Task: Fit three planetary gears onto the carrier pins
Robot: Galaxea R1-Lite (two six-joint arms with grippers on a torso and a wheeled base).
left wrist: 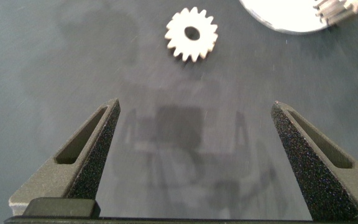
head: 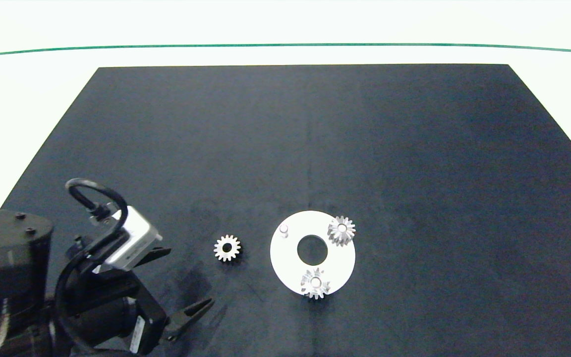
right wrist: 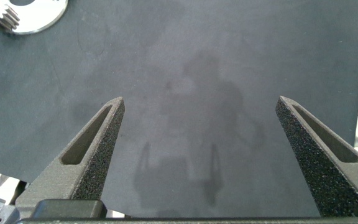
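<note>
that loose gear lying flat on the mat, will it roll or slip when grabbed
The loose gear lies flat, so it probably won't roll. It looks like rigid metal, likely heavy for its size. Being thin and toothed, it may slip between the open left gripper fingers.

No text, brand, number or sign can be read anywhere. A small white label (head: 137, 328) sits on the left arm, but its print is too small to make out.

two gears (head: 341, 230) on disc (head: 285, 258) pins, apparently seated, third gear (head: 227, 248) left
</note>
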